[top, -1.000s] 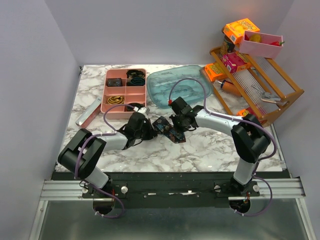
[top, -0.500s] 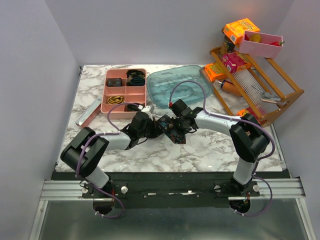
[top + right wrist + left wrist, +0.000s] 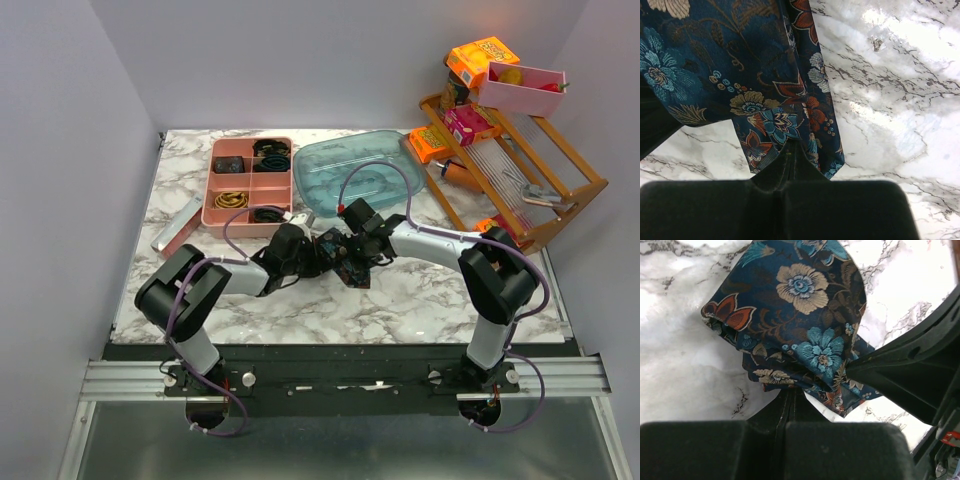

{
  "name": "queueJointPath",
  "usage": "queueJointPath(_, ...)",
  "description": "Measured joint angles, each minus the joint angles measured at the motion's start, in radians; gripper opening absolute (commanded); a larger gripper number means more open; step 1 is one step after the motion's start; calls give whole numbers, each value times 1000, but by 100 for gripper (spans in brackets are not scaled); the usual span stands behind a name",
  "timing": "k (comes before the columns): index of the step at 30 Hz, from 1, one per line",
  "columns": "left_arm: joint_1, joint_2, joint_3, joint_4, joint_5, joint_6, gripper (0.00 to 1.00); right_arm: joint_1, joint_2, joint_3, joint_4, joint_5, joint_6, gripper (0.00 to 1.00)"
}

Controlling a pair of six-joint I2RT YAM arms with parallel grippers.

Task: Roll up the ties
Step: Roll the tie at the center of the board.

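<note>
– One item logged: dark navy floral-print fabric necktie (image 3: 338, 260), bunched on the white marble table (image 3: 400, 295), between the two arms. Had it moved?
– Barely, against a second before.
– Left gripper (image 3: 786, 395)?
– Fingers pressed together, pinching the fabric's near edge; it had advanced rightward, elbow following.
– Right gripper (image 3: 790, 146)?
– Likewise clamped, on the lower hem; hardly shifted.

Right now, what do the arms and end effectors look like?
The left arm and right arm have pale grey links between black joints. A thin purple cable loops along each. The left end effector and right end effector are matte black.
</note>
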Motion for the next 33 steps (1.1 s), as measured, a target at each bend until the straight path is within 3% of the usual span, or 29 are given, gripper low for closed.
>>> queueJointPath(1,-1,2,0,-3,0,0,25,0,0,0,0,0,0,1)
queueJointPath(2,-2,2,-2,-4,-1,3,44,0,0,0,0,0,0,1)
queueJointPath(5,-2,-12,-13,8,-2,7,63,0,-4,0,-1,0,0,1)
queueJointPath(10,-6,-90,-51,-23,-37,50,70,0,-11,11,-16,1,-1,1)
queueJointPath(23,56,-254,-108,-100,-78,114,76,0,-36,31,-23,-21,-1,1)
queueJointPath(33,171,-272,14,-142,-49,151,78,56,-33,13,-16,-54,8,1)
